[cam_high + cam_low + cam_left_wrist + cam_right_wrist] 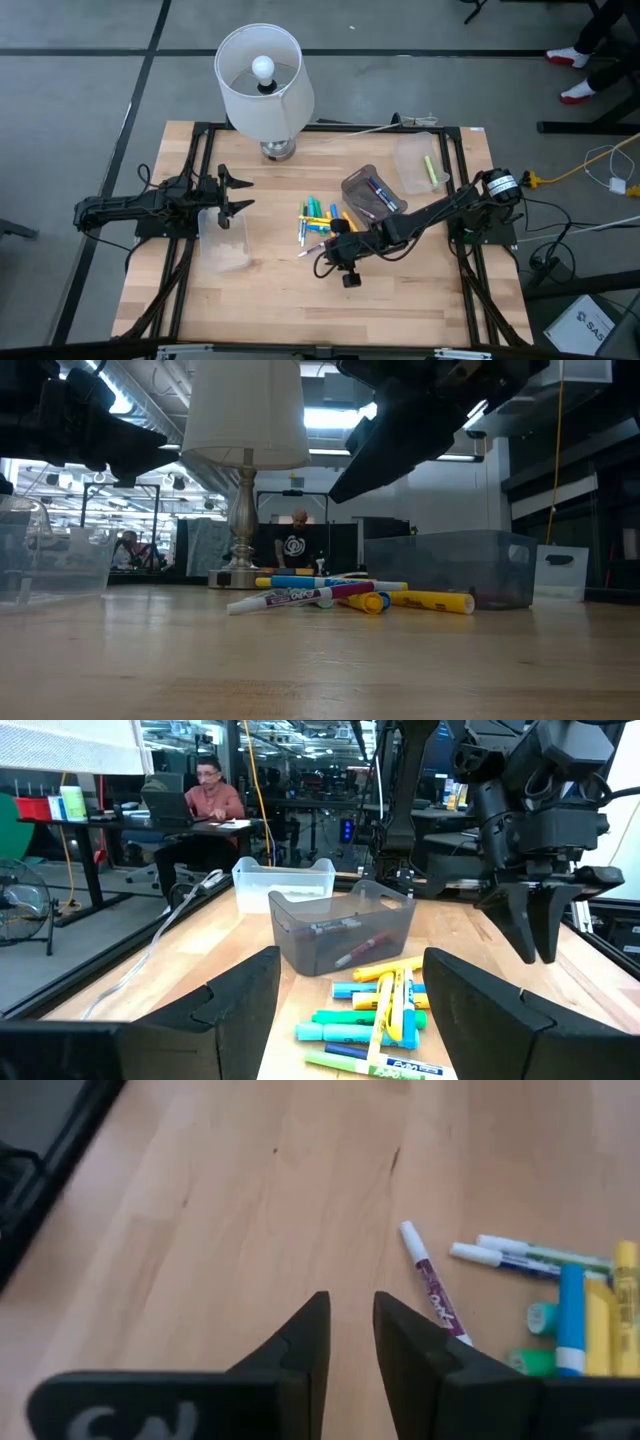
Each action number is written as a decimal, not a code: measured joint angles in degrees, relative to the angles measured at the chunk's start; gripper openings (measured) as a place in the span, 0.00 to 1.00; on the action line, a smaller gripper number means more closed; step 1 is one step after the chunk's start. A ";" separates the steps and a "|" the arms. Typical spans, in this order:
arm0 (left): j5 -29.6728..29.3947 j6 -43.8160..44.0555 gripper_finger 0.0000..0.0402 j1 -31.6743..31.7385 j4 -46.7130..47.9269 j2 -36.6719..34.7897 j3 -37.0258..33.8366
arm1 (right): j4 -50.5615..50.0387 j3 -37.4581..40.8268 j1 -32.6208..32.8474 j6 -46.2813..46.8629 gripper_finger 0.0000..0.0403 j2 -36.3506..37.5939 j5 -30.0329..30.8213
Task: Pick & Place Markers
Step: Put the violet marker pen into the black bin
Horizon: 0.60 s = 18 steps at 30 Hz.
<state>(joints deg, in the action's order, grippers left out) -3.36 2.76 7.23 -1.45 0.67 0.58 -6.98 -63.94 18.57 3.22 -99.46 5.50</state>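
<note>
- Right gripper (348, 1342): we find its two fingers drawn nearly together with only a slim gap, nothing between them, hanging over bare wood. We judge it is poised short of the pile to choose a marker, no grip yet made.
- Purple marker (433, 1287): lies flat just ahead of the right fingertips and slightly to one side, white tip away from them; we judge it the easiest pick, being the outlier of the pile.
- Markers (322, 220): a loose heap of yellow, green and blue pens on the table centre, just beyond the right fingers, several touching or crossing one another. That overlap is what we see standing in the way of a clean single pick.
- Grey bin (342, 927): beyond the heap from the left fingers, already holding a few markers; we take it as a destination.
- Clear bin (420, 163): farther out past the grey bin, with a yellow-green marker inside.
- Left gripper (232, 193): fingers spread wide, empty, held above another clear bin (224, 240) on its own side, well apart from the heap; we judge it is waiting.
- Lamp (262, 80): white shade on a metal base at the far table edge, clear of both grippers.
- Person (210, 795): seated at a desk in the room beyond, not near the table.
</note>
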 joint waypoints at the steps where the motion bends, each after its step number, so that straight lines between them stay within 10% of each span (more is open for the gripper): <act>1: 0.00 0.00 0.60 0.00 0.00 0.00 0.00 | -0.12 0.00 0.00 -0.77 0.20 0.00 0.97; 8: 0.00 0.00 0.60 0.02 -0.02 0.00 0.00 | -1.15 0.00 -0.02 -8.02 0.20 0.00 11.28; 18: -0.02 -0.01 0.60 0.01 0.00 0.00 0.00 | 0.92 0.00 -0.39 -16.11 0.20 -5.14 7.30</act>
<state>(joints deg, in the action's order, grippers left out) -3.38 2.75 7.24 -1.46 0.67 0.58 -6.07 -63.94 18.18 -12.90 -104.60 12.80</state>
